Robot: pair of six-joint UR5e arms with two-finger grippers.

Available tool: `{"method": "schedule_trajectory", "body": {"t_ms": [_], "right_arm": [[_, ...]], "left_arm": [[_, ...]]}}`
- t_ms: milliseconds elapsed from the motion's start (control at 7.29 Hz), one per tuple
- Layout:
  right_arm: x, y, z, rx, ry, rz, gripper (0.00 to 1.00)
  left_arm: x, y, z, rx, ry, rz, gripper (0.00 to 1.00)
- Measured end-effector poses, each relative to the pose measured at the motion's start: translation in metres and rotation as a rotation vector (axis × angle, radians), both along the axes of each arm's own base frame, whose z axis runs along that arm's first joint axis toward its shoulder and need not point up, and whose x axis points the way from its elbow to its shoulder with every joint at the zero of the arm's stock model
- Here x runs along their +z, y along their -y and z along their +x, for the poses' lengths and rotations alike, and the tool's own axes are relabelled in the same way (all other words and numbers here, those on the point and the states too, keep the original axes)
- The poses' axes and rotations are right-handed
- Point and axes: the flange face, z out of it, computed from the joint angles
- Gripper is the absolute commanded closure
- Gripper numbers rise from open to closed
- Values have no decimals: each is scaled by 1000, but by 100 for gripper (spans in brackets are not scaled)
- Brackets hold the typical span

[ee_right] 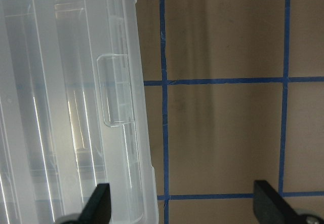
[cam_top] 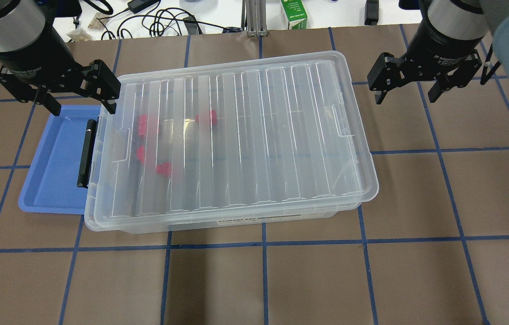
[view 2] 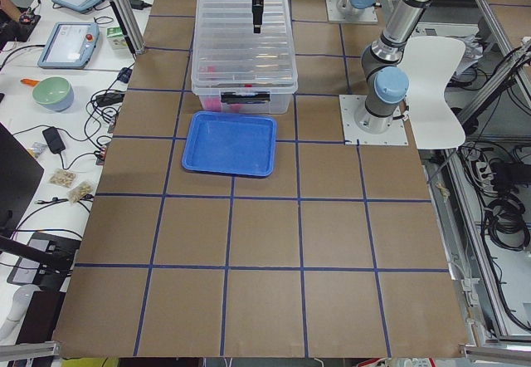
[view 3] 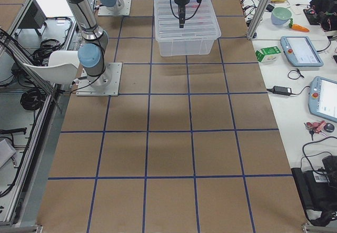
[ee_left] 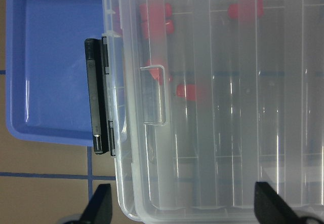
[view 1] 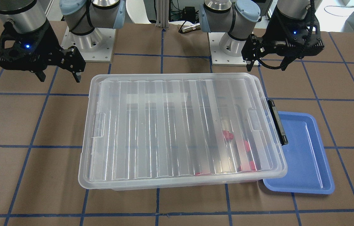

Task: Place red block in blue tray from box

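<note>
Here, glossy red block [cam_top: 207, 118] inside ribbed-lidded translucent box [cam_top: 259, 135], smooth blue tray [cam_top: 55, 167] alongside; left pincer [cam_top: 82, 108] and right pincer [cam_top: 405, 97] both unclenched.

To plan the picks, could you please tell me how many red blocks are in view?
5 red blocks under the lid, by the latch end: two adjoining, one farther in, two apart. More may be hidden.

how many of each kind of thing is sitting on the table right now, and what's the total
clear box: 1
blue tray: 1
red blocks: 5, all inside the clear box and blurred through its plastic, so this count is approximate
total: 7
</note>
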Motion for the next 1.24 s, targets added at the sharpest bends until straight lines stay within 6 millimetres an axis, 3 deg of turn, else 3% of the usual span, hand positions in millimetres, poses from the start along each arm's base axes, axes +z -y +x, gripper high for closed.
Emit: {"method": "schedule_trajectory", "body": {"t_ms": [549, 1235], "right_arm": [[-14, 5, -4, 0, 10, 34, 0], [-86, 47, 1, -3, 20, 97, 0]], "left_arm": [[0, 0, 0, 0, 0, 0, 0], [0, 0, 0, 0, 0, 1, 0]]}}
